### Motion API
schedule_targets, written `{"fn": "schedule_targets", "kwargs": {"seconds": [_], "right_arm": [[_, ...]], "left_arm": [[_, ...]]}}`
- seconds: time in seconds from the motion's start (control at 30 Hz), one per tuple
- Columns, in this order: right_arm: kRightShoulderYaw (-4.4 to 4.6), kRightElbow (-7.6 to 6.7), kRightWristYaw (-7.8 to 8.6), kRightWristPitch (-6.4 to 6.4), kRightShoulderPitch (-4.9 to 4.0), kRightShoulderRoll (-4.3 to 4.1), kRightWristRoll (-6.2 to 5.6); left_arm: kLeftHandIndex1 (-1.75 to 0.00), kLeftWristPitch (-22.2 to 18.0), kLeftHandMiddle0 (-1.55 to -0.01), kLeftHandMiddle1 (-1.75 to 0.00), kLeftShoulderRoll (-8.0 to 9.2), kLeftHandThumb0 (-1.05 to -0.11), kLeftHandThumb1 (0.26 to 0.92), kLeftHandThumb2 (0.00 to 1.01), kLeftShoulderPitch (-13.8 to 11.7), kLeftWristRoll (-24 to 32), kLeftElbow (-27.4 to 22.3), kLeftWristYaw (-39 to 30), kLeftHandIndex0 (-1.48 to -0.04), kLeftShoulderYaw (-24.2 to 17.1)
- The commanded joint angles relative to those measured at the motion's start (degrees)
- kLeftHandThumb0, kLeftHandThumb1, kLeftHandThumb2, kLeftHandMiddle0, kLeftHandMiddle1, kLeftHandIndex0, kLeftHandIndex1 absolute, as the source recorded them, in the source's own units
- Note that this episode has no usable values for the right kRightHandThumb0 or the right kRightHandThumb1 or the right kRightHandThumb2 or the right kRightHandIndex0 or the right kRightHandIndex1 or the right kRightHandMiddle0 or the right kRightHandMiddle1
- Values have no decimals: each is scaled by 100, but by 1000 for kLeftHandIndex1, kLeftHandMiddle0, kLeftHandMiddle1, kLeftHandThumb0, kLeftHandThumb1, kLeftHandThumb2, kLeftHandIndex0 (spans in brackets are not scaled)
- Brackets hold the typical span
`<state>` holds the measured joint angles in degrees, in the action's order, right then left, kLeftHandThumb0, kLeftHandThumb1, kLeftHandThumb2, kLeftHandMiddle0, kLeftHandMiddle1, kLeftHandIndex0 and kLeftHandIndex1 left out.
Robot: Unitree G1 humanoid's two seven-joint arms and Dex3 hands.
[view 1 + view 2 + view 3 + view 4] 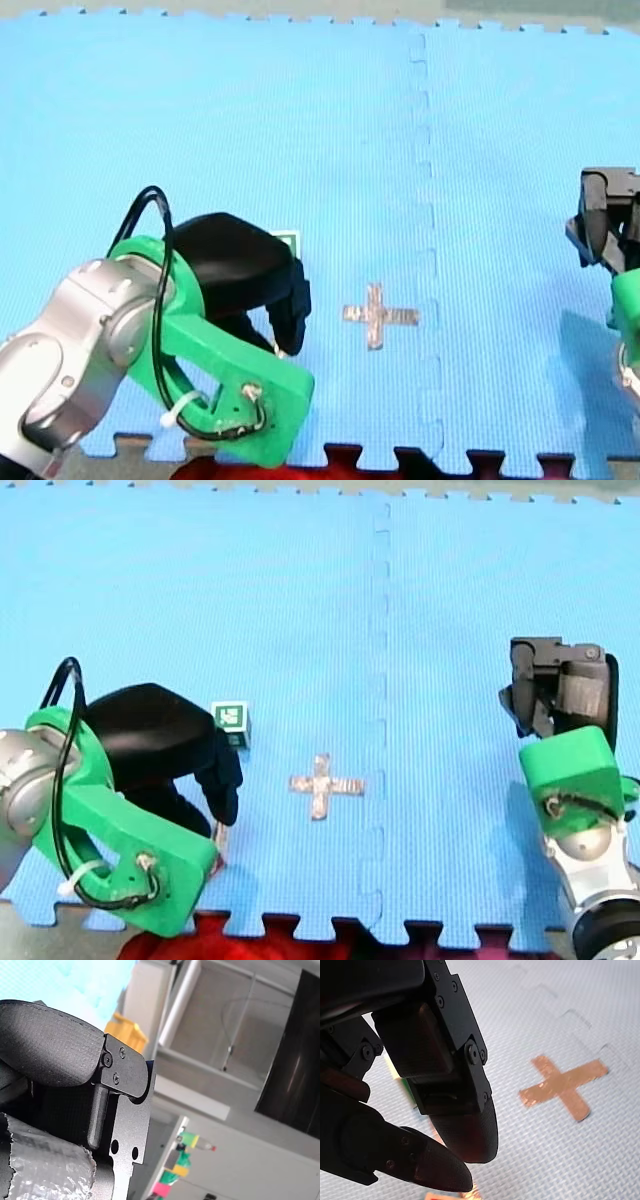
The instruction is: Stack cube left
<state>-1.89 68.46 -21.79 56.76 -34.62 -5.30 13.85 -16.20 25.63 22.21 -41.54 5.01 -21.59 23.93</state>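
Green wrist bracket (120, 845): sits over the near left corner of the blue foam mat (450, 580), on the silver left arm (25, 790) that comes in from the left; a black cable loops over it.
Left hand (160, 735): black, low over the mat left of centre. Its fingers (225, 780) curl downward with the tips close to the mat, and nothing shows pinched between them.
Cube (231, 717): stands on the mat just beyond the left hand, on the far side of the curled fingers and outside their grip. Its top face is white with a green marker. Whether the hand touches it cannot be told.
Second wrist view: black fingers (465, 1125) curl close above the mat, a green sliver shows behind them, and the tape cross (565, 1085) lies past them.
Tape cross (322, 785): flat on the mat, right of the cube and the fingers, apart from both.
Seam (383, 630): a jigsaw join in the mat running far to near, right of the tape cross.
Right hand (545, 685): at the right edge above the mat, well apart from the cube, holding nothing. Whether it is open or closed cannot be told.
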Motion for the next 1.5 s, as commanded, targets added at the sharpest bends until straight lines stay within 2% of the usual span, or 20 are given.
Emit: {"fn": "schedule_targets", "kwargs": {"seconds": [0.0, 0.13, 0.23, 0.43, 0.9, 0.93, 0.97, 1.03, 1.07, 1.13, 1.23, 1.37, 1.47], "right_arm": [[-24, -27, -94, 64, -18, -47, -25], [-4, -52, -147, 74, -14, -39, 10], [8, -63, -176, 77, -16, -30, 32], [15, -59, -193, 85, -15, -7, 44], [-2, -66, -255, 94, 12, 11, 99], [-3, -67, -260, 94, 14, 8, 101], [-3, -67, -270, 88, 16, 5, 104], [3, -68, -309, 67, 15, -6, 121], [10, -69, -338, 53, 14, -13, 135], [33, -76, -429, 10, 15, -29, 187], [51, -82, -504, -24, 21, -44, 229], [60, -86, -529, -28, 22, -46, 246], [64, -88, -538, -21, 19, -44, 245]], "left_arm": [[-45, -2139, -949, -1746, 0, -491, 808, 12, -250, 30, 2159, 3099, -1252, -315], [-41, -2600, -954, -1746, -121, -493, 807, 10, -347, 156, 2448, 3684, -1253, -442], [-41, -2854, -959, -1746, -145, -497, 806, 7, -375, 64, 2620, 4294, -1261, -501], [-39, -3032, -973, -1746, -108, -502, 806, 5, -314, -194, 2948, 5065, -1272, -403], [-27, -3522, -978, -1746, -20, -492, 813, 5, 19, -465, 3547, 5996, -1268, -148], [-13, -3612, -978, -1746, -11, -495, 814, 5, 62, -430, 3606, 5917, -1215, -116], [-5, -3630, -972, -1746, 12, -576, 827, 9, 83, -203, 3657, 5475, -1051, -104], [-1, -3513, -946, -1746, 131, -778, 859, 18, 78, 479, 3611, 4221, -765, -109], [-2, -3432, -932, -1746, 207, -913, 896, 47, 70, 749, 3539, 3712, -620, -114], [-3, -3152, -922, -1746, 383, -1007, 914, 86, 28, 1176, 3303, 2852, -528, -130], [-6, -2638, -916, -1746, 511, -1044, 920, 115, -27, 1410, 3014, 2143, -498, -194], [0, -2428, -907, -1746, 590, -1048, 919, 103, -78, 1295, 2847, 1977, -418, -249], [0, -2181, -897, -1746, 671, -1048, 911, 72, -202, 1256, 2520, 1782, -399, -324]]}}
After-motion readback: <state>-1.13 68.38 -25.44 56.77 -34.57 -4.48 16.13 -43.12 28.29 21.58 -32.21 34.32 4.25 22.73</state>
